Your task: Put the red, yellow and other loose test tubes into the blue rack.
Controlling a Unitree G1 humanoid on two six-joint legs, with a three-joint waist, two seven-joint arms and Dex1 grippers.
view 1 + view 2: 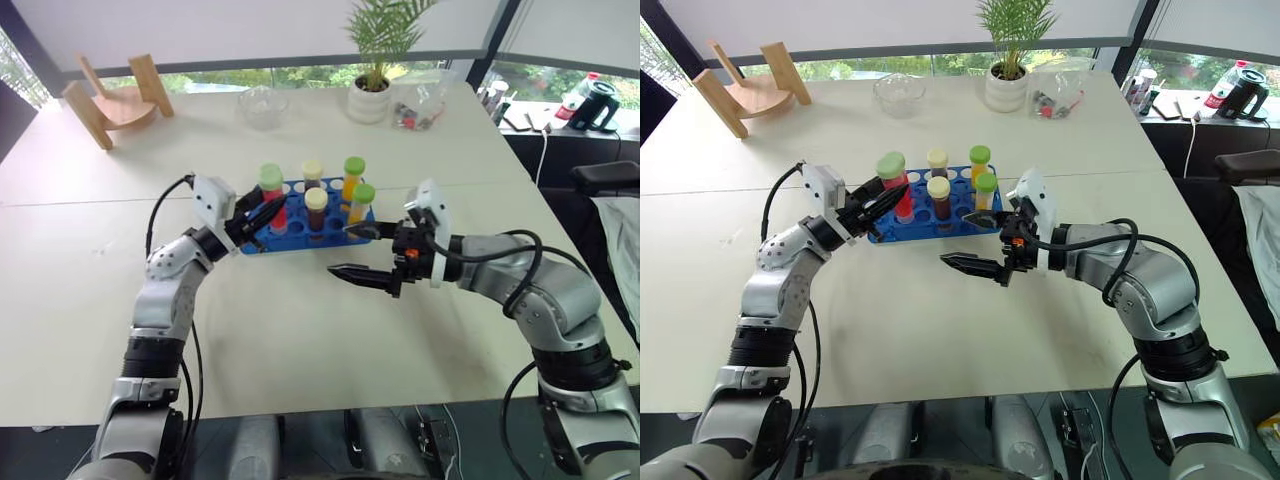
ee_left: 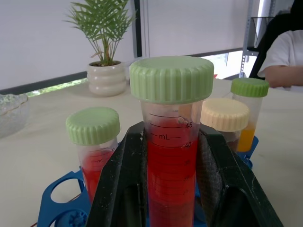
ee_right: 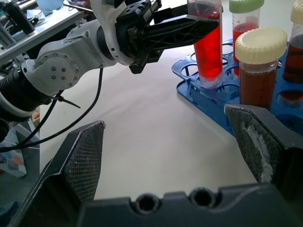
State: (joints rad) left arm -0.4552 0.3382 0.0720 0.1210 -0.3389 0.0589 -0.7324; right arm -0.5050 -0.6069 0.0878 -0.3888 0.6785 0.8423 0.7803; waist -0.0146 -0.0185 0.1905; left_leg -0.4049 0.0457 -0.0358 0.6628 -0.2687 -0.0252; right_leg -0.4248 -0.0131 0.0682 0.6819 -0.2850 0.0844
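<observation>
The blue rack (image 1: 300,238) stands mid-table with several capped test tubes upright in it. One holds yellow liquid under a green cap (image 1: 354,170); another holds brown liquid under a cream cap (image 1: 316,203). My left gripper (image 1: 272,208) is shut on a red tube with a green cap (image 2: 171,156) at the rack's left end. In the right wrist view this tube's foot (image 3: 208,61) is still above the rack. A second red tube (image 2: 93,142) stands just behind it. My right gripper (image 1: 342,250) hangs open and empty over the table just in front of the rack.
At the far side of the table are a wooden stand (image 1: 115,100), a glass bowl (image 1: 262,105), a potted plant (image 1: 372,90) and a clear bag (image 1: 420,105). A person's arm (image 2: 284,66) rests at the table's far right.
</observation>
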